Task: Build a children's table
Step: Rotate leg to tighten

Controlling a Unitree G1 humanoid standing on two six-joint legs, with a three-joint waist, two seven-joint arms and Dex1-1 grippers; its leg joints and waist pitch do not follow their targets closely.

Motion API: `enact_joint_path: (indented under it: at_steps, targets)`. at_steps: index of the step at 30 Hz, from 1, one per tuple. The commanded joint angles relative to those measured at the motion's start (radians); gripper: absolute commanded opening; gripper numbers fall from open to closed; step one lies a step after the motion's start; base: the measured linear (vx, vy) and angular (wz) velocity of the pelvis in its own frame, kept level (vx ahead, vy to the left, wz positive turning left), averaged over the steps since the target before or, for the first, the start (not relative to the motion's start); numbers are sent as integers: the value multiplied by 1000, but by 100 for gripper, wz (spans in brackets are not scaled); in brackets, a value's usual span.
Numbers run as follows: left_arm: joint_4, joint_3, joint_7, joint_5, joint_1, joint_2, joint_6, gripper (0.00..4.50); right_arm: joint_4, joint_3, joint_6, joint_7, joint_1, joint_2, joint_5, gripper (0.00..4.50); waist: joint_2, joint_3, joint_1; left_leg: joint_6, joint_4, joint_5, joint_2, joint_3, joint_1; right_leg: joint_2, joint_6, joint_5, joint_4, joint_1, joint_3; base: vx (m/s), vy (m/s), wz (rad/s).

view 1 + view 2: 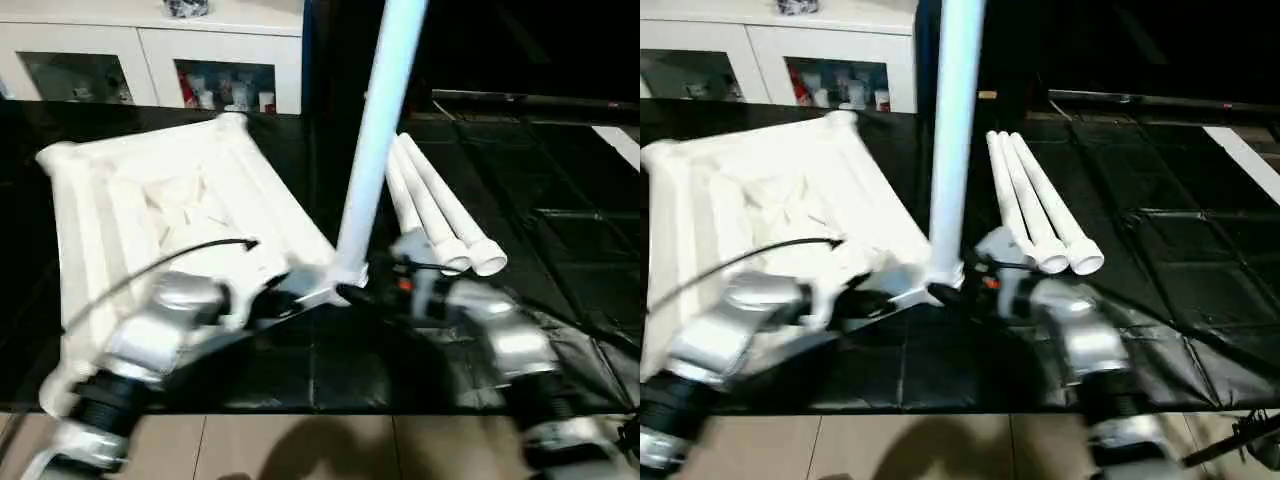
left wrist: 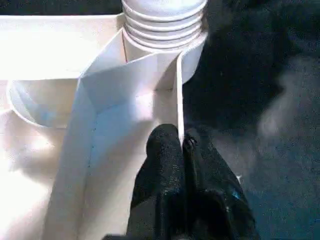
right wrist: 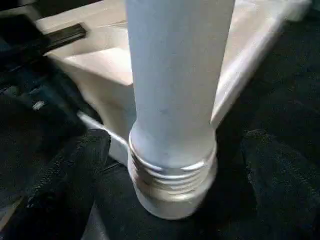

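Upside down on the black mat [image 1: 560, 230], the tabletop [image 1: 150, 210] has one leg [image 1: 375, 140] upright at its near corner socket. Left gripper [image 2: 182, 150] pinches the rim; right gripper [image 3: 170, 170] stands apart around the leg. Three legs [image 1: 440, 215] lie beside; a cabinet [image 1: 150, 50] stands behind.

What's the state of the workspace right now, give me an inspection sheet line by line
Surface: black mat, tan floor in front.
Job's things: tabletop lying underside up; one leg upright at its near corner socket, threads still exposed; three spare legs lying side by side beside it.
Clutter: nothing seen.
Grippers: left claw pinched on the tabletop's edge wall; right claw straddling the leg's base.
Cables: black cable over the left forearm.
Surroundings: white cabinet with glass doors behind.
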Motion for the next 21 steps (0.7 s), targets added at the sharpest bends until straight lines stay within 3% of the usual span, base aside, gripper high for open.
enact_joint_path:
  at_steps: [1,2,6,12,21]
  targets:
    - [-7,-44,-92,-10,-16,18,-42,0,-24,18,-19,79,6,-31,16,448,16,-63,2,42,-65,-224,39,-11,6,-80,-177,-252,-81,53,54,0,0,0]
    - [-1,-60,-140,-12,-17,39,-73,0,-25,30,-20,139,0,-55,27,448,12,-63,2,47,-64,-219,39,-9,6,-80,-185,-237,-79,53,54,0,0,0]
    - [35,-95,-218,-9,-25,75,-142,0,-10,63,-29,236,-20,-87,32,448,10,-63,12,55,-62,-206,39,-8,2,-82,-189,-243,-78,56,54,0,0,0]
    - [106,-141,-304,17,-57,106,-246,0,57,121,-105,297,-59,-89,-17,448,8,-62,24,37,-64,-219,42,-9,7,-85,-181,-291,-79,50,53,0,0,0]
    - [181,-178,-361,35,-100,100,-332,0,117,159,-166,329,-84,-67,-35,448,14,-66,38,27,-63,-207,44,-8,6,-87,-189,-242,-71,53,54,0,0,0]
